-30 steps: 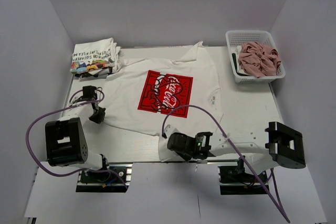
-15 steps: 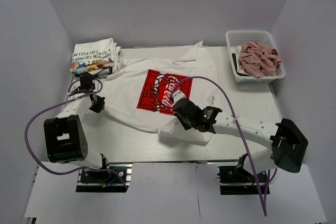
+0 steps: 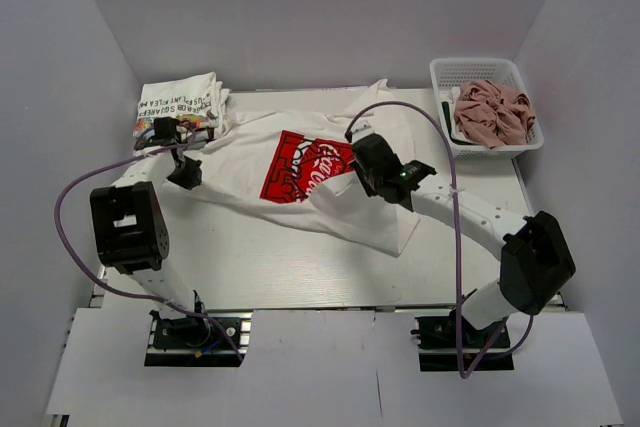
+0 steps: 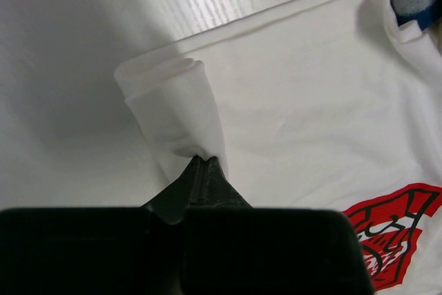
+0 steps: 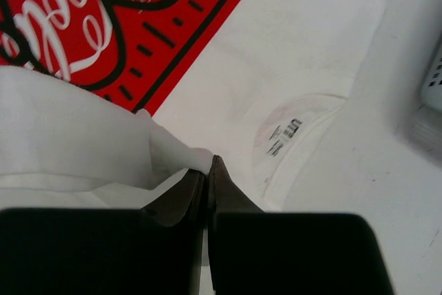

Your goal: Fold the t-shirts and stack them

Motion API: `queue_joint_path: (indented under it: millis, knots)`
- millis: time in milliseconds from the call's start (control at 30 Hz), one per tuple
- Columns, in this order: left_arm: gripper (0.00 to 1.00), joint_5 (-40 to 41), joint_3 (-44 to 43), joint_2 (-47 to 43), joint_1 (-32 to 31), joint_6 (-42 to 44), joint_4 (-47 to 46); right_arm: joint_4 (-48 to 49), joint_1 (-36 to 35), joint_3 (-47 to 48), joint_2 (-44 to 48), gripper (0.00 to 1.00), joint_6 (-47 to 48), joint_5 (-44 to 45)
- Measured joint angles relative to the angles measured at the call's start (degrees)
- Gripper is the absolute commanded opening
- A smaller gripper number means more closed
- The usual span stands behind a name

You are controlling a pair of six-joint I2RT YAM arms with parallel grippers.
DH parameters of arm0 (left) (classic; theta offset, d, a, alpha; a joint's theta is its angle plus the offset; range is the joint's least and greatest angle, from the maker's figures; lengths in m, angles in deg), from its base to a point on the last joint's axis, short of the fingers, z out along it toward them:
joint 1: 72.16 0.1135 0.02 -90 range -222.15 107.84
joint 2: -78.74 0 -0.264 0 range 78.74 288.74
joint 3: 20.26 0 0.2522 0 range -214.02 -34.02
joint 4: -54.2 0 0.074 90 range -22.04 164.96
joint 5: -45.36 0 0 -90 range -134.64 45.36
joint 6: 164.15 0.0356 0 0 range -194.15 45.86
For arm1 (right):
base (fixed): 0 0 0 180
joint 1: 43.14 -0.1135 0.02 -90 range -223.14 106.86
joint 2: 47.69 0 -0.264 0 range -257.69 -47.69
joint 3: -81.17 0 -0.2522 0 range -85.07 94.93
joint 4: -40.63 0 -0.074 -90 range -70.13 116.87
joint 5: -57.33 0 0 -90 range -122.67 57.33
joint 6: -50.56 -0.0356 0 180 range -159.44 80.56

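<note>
left gripper nips logo tee edge | right gripper nips hem folded over print | table near strip open

White t-shirt: red square print carrying "Coca-Cola" in white script; neck label inside the collar marked "UT". Folded t-shirt, far left corner: dark block capitals, inverted, too small to read.
</note>
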Motion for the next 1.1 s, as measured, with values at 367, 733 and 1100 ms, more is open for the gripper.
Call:
queue_joint_path:
  millis: [367,733,1100]
  knots:
    - [0.0,-2.1,-8.4,8.3,-1.0,2.8,-0.9,3.7,7.6,7.7,-8.1,0.0,10.1,-2.2]
    - [0.6,-2.3,-20.5,18.1,-3.4,6.6,-3.6,6.6,14.0,15.9,-18.9,0.23,17.3,-4.6]
    - [0.76,0.1,-20.5,14.8,-3.9,8.7,0.5,3.3,15.8,24.4,-27.1,0.9,11.1,-3.5]
